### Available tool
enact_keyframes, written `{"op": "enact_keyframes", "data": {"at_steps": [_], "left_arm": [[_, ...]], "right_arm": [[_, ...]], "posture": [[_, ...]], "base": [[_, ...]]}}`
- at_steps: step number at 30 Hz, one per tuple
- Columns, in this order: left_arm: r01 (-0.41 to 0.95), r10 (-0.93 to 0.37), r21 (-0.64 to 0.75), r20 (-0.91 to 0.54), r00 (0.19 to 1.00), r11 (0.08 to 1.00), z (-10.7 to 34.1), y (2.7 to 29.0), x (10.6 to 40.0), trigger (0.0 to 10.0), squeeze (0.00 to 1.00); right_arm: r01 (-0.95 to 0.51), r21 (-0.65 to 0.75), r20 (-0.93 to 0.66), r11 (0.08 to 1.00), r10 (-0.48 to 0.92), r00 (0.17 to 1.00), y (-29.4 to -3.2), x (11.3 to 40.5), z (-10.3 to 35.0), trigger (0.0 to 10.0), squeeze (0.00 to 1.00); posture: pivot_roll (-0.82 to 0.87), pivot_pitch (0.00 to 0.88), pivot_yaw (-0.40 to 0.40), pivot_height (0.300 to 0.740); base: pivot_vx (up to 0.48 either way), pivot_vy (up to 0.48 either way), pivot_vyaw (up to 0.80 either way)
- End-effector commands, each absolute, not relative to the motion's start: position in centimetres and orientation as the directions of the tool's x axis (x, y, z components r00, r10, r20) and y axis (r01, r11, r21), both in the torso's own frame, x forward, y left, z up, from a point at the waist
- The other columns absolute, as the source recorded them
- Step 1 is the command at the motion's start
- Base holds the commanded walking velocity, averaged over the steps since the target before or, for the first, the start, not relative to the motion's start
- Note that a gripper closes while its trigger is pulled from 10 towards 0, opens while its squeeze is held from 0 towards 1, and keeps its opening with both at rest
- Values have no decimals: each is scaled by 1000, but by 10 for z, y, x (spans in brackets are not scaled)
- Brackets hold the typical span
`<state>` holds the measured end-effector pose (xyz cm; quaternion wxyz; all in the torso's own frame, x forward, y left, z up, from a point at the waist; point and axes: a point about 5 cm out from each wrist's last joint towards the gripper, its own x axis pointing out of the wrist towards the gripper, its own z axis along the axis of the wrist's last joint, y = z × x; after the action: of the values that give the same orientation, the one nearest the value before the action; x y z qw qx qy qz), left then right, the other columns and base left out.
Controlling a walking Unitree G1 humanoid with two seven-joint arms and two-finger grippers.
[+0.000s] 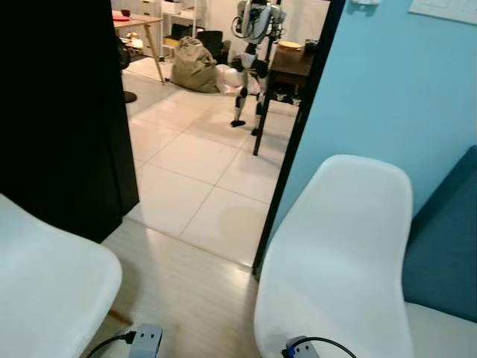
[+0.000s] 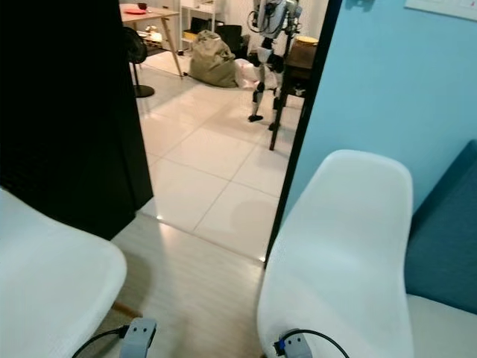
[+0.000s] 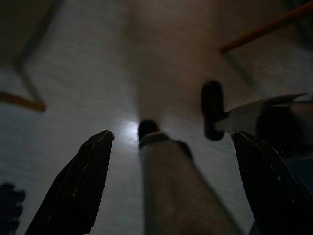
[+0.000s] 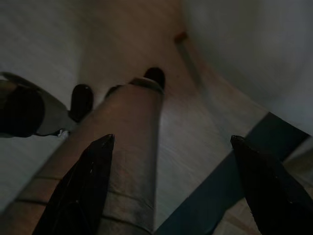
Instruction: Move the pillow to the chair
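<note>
A white shell chair stands close in front of me on the right, its seat toward me. Another white chair fills the lower left. Both arms hang low, their grey wrists at the bottom edge of the eye views. In the dim left wrist view my left gripper is open over the pale wood floor, with my own leg between the fingers. My right gripper is open too, hanging beside my leg and feet, near a dark blue sofa base.
A dark blue sofa sits against the light blue wall at right. A black panel stands at left. Between them a black-framed doorway leads to a tiled room with another humanoid robot, a dark table and an olive bag.
</note>
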<state>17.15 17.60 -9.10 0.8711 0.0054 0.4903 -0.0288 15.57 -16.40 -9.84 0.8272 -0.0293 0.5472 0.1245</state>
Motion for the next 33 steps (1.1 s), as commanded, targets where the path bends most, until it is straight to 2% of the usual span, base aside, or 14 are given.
{"op": "enact_keyframes", "data": {"at_steps": [1, 5, 33], "left_arm": [[79, -51, -12, -861, 505, 997, -91, 175, 171, 10000, 0], [84, -52, -10, -862, 504, 996, -91, 175, 172, 10000, 0], [92, -58, -12, -858, 511, 996, -90, 171, 175, 10000, 0]], "right_arm": [[-252, 78, -915, 965, 170, 366, -164, 156, -98, 10000, 0], [-256, 74, -916, 964, 167, 365, -164, 157, -98, 10000, 0], [-253, 54, -922, 966, 146, 360, -167, 153, -100, 10000, 0]], "posture": [[111, 0, -84, 740], [110, 0, -81, 740], [98, 0, -77, 740]], "base": [[0, 0, 0], [0, 0, 0], [-274, 0, -18]]}}
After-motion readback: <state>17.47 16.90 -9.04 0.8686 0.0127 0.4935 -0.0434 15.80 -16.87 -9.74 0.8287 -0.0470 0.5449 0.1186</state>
